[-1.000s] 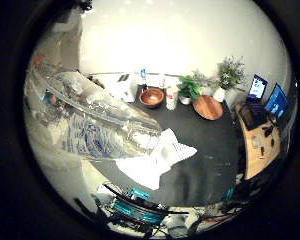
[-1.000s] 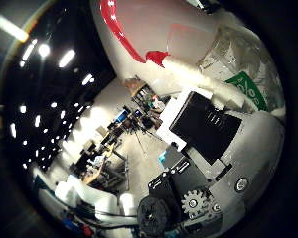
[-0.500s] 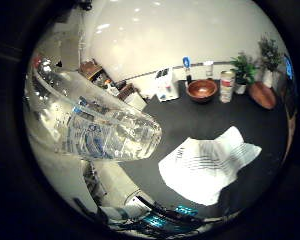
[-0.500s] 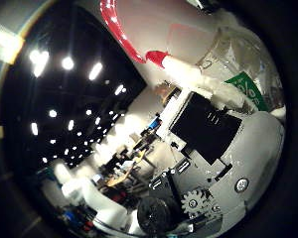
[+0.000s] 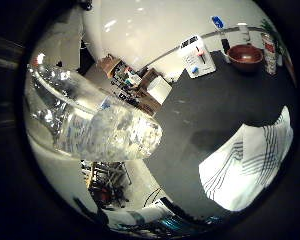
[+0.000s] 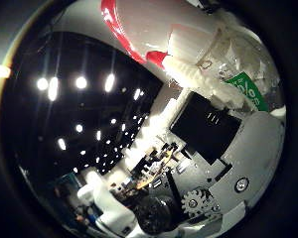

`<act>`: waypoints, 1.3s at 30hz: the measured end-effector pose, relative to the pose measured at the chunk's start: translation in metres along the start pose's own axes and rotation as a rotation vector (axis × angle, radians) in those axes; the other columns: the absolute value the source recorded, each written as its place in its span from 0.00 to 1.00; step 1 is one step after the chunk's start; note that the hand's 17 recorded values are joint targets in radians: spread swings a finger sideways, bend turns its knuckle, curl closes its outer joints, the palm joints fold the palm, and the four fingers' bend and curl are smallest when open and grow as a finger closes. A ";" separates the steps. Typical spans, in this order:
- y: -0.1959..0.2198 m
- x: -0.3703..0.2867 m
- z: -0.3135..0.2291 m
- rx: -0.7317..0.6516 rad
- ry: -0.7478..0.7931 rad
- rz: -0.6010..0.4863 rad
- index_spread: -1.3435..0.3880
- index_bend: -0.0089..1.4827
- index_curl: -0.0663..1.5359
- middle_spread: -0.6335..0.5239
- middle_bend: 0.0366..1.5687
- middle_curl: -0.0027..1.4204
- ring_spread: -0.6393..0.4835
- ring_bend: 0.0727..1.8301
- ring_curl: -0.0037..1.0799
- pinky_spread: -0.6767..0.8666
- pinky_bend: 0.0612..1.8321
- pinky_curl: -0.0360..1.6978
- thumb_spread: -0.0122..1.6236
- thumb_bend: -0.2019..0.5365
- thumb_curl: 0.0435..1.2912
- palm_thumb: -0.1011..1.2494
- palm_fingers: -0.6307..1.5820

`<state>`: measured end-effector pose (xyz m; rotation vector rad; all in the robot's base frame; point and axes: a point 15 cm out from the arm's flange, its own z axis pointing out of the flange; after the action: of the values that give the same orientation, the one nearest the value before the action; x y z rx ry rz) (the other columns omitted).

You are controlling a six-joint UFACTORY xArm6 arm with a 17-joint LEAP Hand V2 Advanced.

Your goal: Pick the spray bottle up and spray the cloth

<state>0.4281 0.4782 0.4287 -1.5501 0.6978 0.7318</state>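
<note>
Clear spray bottle (image 5: 97,132) grasped in hand (image 6: 223,163), lifted close to palm, well above dark worktop (image 5: 205,115); striped cloth (image 5: 252,167) flat below, beyond bottle's base. Aiming step; next, nozzle toward cloth, then trigger squeeze

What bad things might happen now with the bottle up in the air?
1. The spray bottle is clear and smooth, so it might slip from the hand.
2. The cloth lies off to one side on the dark table, so spray might miss and wet the table.
</note>
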 end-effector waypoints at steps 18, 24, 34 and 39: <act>0.006 0.099 0.079 -0.045 0.033 0.052 0.61 0.81 0.46 0.39 0.85 0.54 0.37 0.75 0.62 0.24 0.68 0.46 0.14 0.25 0.74 0.86 0.82; 0.035 0.130 0.099 -0.079 0.061 0.086 0.61 0.80 0.45 0.39 0.85 0.54 0.36 0.75 0.63 0.24 0.68 0.46 0.13 0.25 0.74 0.87 0.82; 0.062 0.153 0.118 -0.111 0.080 0.115 0.61 0.80 0.45 0.39 0.85 0.54 0.37 0.75 0.63 0.24 0.67 0.46 0.13 0.24 0.73 0.87 0.82; 0.058 0.157 0.120 -0.101 0.096 0.106 0.60 0.78 0.45 0.39 0.84 0.53 0.36 0.74 0.62 0.22 0.68 0.45 0.21 0.21 0.71 0.76 0.81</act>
<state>0.4732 0.5883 0.2604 -1.6585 0.8299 0.7848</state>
